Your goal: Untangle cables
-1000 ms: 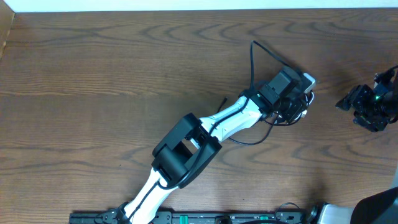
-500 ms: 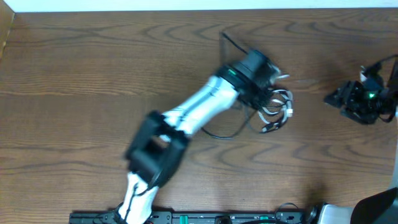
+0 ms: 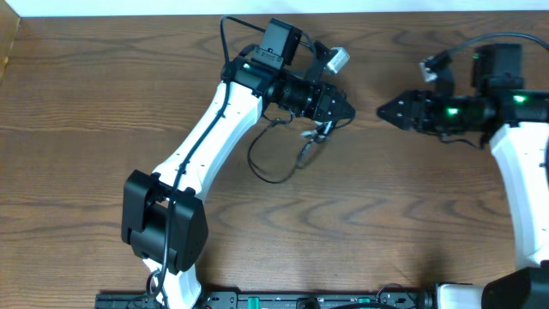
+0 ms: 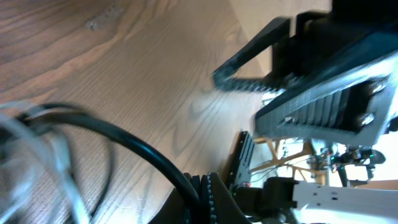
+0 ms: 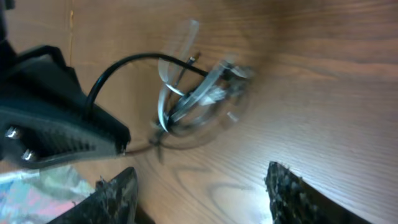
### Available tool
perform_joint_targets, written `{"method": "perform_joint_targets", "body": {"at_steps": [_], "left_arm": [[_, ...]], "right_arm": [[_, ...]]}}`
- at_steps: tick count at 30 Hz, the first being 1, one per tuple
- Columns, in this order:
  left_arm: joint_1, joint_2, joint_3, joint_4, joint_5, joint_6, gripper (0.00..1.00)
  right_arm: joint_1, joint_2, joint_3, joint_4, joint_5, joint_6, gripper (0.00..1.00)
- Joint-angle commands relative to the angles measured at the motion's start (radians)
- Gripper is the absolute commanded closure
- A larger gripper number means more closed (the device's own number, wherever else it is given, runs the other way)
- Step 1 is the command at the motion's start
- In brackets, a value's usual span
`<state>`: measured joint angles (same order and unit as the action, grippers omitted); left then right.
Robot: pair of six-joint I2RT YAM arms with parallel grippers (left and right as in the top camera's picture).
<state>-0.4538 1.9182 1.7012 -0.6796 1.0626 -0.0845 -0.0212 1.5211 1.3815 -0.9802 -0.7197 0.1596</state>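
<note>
Half a second ago the left arm lay lower across the table [image 3: 86, 103] and the cables [image 3: 313, 136] sat further right. Now we see the arm swung up toward the far edge, and the bundle has come leftward with it. The right tool [image 3: 383, 110], then out near the right edge, has moved in toward the middle.

The left tool [image 3: 346, 110] points right with its jaws clenched to a point. In its wrist view the black cord [image 4: 143, 155] runs straight into the seam between them, so we read it as gripping the cables. The bundle hangs just under that tool, blurred, and a loop of black cord trails down-left onto the table. The right tool faces the left one tip to tip, near but apart. Its fingers [image 5: 118, 186] are spread wide and hold nothing, with the bundle ahead of them in its wrist view.

The table is dark brown wood grain. A pale strip [image 3: 386, 6] runs beyond its far edge and a black rail [image 3: 257, 300] runs along the near one.
</note>
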Motion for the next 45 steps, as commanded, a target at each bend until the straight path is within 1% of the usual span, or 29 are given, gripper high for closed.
{"method": "perform_joint_targets", "body": {"at_steps": [1,5,10,13,19,21,27,35,42,45], "left_arm": [[0.039,-0.023,0.005,0.016,0.099,-0.040,0.93],[0.085,-0.053,0.005,0.033,0.185,-0.060,0.93],[0.110,-0.072,0.005,0.038,0.187,-0.086,0.93],[0.110,-0.072,0.005,0.066,0.187,-0.121,0.93],[0.109,-0.072,0.005,0.134,0.186,-0.158,0.93],[0.109,-0.072,0.005,0.144,0.182,-0.158,0.93],[0.109,-0.072,0.005,0.146,0.124,-0.158,0.93],[0.109,-0.072,0.005,0.146,0.050,-0.157,0.93],[0.109,-0.072,0.005,0.146,0.051,-0.157,0.93],[0.109,-0.072,0.005,0.143,0.051,-0.157,0.93]], "right_arm": [[0.055,0.037,0.013,0.037,0.085,0.162,0.38],[0.082,0.080,0.013,0.101,0.083,0.234,0.38],[0.126,0.129,0.013,0.151,0.066,0.274,0.37],[0.153,0.149,0.013,0.163,0.070,0.275,0.37],[0.161,0.167,0.013,0.204,0.076,0.344,0.37],[0.164,0.168,0.013,0.226,0.061,0.354,0.35],[0.167,0.168,0.013,0.264,0.038,0.397,0.35],[0.167,0.168,0.013,0.267,0.017,0.401,0.36],[0.167,0.168,0.013,0.286,0.013,0.417,0.37],[0.173,0.168,0.013,0.297,0.050,0.440,0.37]]}}
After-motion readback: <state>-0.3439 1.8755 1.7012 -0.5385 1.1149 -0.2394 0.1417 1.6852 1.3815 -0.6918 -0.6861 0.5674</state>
